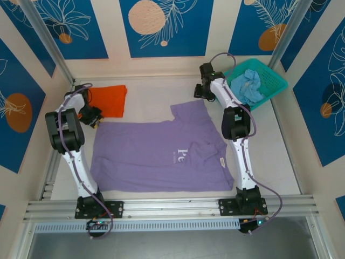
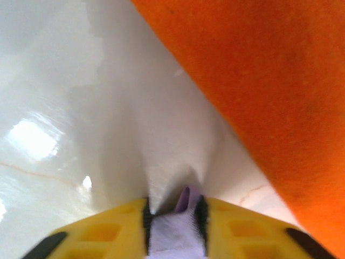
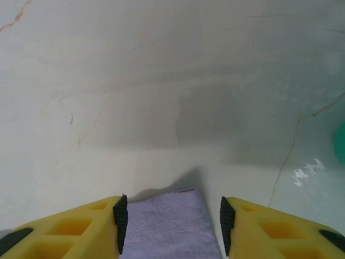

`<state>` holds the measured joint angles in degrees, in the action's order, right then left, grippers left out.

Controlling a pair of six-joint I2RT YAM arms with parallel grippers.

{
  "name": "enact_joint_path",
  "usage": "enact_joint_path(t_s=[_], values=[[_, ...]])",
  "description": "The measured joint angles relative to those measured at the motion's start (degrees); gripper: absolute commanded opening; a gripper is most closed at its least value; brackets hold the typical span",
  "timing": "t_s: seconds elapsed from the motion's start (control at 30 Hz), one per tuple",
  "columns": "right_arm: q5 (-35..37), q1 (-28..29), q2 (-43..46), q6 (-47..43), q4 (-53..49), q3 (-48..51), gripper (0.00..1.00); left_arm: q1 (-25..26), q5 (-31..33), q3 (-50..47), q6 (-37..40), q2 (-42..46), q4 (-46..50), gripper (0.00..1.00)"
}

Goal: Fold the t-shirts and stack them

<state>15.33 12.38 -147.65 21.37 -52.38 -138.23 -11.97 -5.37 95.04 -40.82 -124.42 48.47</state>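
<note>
The lavender t-shirt [image 1: 161, 151] lies flat mid-surface [image 1: 156, 91]. Our left hand [image 1: 92, 116], at its 10 o'clock corner, pinches purple cloth narrowly. The right hand [image 3: 171, 216], at 1 o'clock, straddles the sleeve [image 3: 167, 229] wide, seemingly unclamped. We close it first, then lift both corners evenly toward 6 o'clock.

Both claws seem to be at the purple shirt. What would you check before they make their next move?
1. Grip of the left claw on the purple t-shirt: ok, cloth is bunched between its fingers.
2. Grip of the right claw: not ok, its fingers stand apart with the hem loose between them.
3. Shirt spread flat: ok, mostly smooth from above.
4. Room beside the orange t-shirt: cannot tell, it lies close to the left claw.
5. The blue t-shirt out of the way: ok, it sits in the basket.
</note>
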Motion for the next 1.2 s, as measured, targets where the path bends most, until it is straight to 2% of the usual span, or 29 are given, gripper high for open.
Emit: enact_joint_path(t_s=[0.07, 0.23, 0.5, 0.67, 0.77, 0.9, 1.2], values=[[0.4, 0.1, 0.4, -0.1, 1.2, 1.2, 0.54, -0.4, -0.2, -0.2, 0.5, 0.2, 0.3, 0.11], [1.2, 0.4, 1.9, -0.2, 2.7, 3.9, 0.62, -0.1, -1.8, -0.2, 1.3, 0.2, -1.8, 0.0], [-0.1, 1.5, 7.5, -0.5, 6.5, 9.6, 0.68, 0.1, -3.0, -0.6, 1.2, 0.7, -4.8, 0.0], [-1.3, 4.2, 10.4, -0.5, 9.3, 10.1, 0.64, 0.1, -1.0, -4.3, 1.8, 4.9, -5.3, 0.0], [-2.2, 5.7, 8.6, 0.0, 8.2, 5.5, 0.62, -0.3, 0.0, -6.6, 1.9, 7.4, -5.7, 0.0], [-2.4, 6.7, 5.3, 0.1, 7.7, 0.9, 0.65, -1.0, 1.0, -9.2, 1.9, 8.9, -5.8, 0.0], [-2.2, 4.8, -3.8, 2.1, 1.3, -8.0, 0.63, -2.8, 2.9, -11.6, 1.8, 9.2, -5.6, 0.0]])
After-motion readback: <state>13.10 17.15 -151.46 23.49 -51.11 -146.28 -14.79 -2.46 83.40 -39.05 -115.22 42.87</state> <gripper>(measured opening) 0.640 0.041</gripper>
